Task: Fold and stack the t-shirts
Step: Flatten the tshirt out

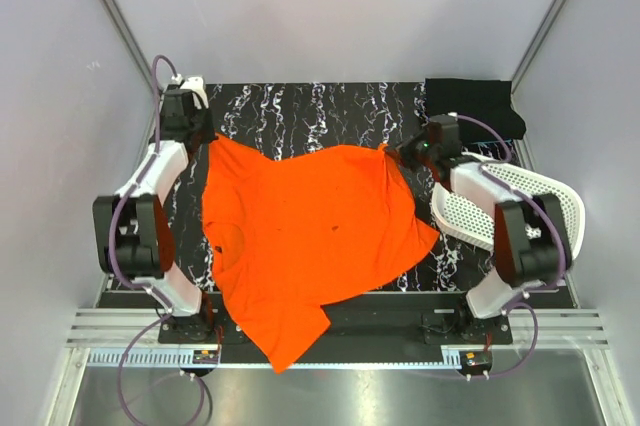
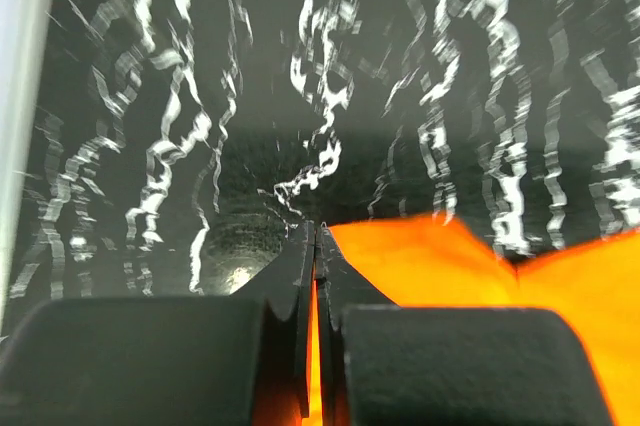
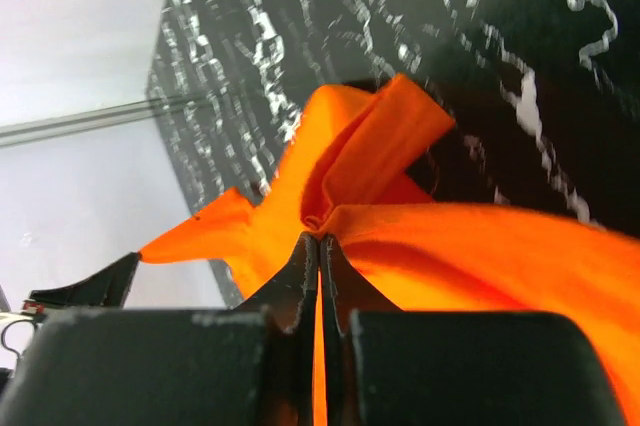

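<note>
Orange t-shirt (image 1: 310,236) lies spread across the marbled worktop (image 1: 300,111), with one part reaching past the near edge. Left end effector (image 2: 316,236) is clenched on the shirt's far-left edge. Right end effector (image 3: 318,241) is clenched on the far-right edge, where the cloth bunches. Judged purpose: both far points are held so the shirt can be drawn taut and flat before folding. Black t-shirt (image 1: 475,106) sits compact at the far-right corner, probably the stack base. White basket (image 1: 540,186) lies tipped beside the right arm.
</note>
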You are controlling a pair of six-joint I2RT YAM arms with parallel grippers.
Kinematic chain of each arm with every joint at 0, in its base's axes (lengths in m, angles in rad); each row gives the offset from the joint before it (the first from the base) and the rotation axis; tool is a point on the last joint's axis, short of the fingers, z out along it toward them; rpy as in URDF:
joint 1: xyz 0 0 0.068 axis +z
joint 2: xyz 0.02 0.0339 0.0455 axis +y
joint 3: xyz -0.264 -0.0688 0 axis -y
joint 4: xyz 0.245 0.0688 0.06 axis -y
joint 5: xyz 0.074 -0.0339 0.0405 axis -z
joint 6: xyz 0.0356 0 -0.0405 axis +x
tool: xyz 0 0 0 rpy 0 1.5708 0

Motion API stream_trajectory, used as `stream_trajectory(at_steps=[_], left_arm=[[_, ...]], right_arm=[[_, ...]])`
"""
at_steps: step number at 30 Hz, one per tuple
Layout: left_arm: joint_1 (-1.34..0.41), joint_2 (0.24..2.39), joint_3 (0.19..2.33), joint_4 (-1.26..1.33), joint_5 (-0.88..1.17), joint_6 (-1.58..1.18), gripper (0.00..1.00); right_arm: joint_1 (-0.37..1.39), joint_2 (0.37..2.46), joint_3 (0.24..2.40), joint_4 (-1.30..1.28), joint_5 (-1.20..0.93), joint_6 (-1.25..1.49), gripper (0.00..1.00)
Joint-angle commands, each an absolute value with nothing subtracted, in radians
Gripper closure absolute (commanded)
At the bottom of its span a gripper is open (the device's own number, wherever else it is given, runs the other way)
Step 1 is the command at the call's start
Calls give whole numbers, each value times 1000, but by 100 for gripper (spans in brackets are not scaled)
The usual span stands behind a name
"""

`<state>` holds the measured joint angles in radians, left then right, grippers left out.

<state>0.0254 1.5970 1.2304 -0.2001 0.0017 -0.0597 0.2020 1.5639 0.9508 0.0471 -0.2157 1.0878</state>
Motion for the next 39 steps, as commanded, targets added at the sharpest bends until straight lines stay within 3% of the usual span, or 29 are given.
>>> stream_trajectory(at_steps=[1, 8, 11, 12, 15, 19, 29, 39], left_arm=[[58, 1657, 1295, -75, 101, -74, 100], [74, 1808, 1356, -127, 64, -87, 100], [94, 1845, 1374, -132, 83, -100, 100], [101, 1850, 1379, -133, 87, -104, 100], [110, 1853, 1384, -135, 100, -104, 100], [117, 1848, 1384, -137, 95, -98, 100], [147, 1839, 1402, -173, -41, -127, 100], [175, 1856, 1425, -167, -32, -137, 100]], right_arm=[[207, 1661, 1066, 184, -238, 1048, 99], [207, 1848, 1209, 43, -130, 1005, 94], [206, 1914, 1297, -33, -74, 962, 83], [201, 1928, 1351, -63, -58, 953, 73], [198, 1970, 1493, -265, 59, 937, 60], [201, 1997, 1637, -452, 133, 927, 54], [233, 2160, 1790, -471, 26, 899, 54], [279, 2329, 1902, -477, -40, 966, 55]])
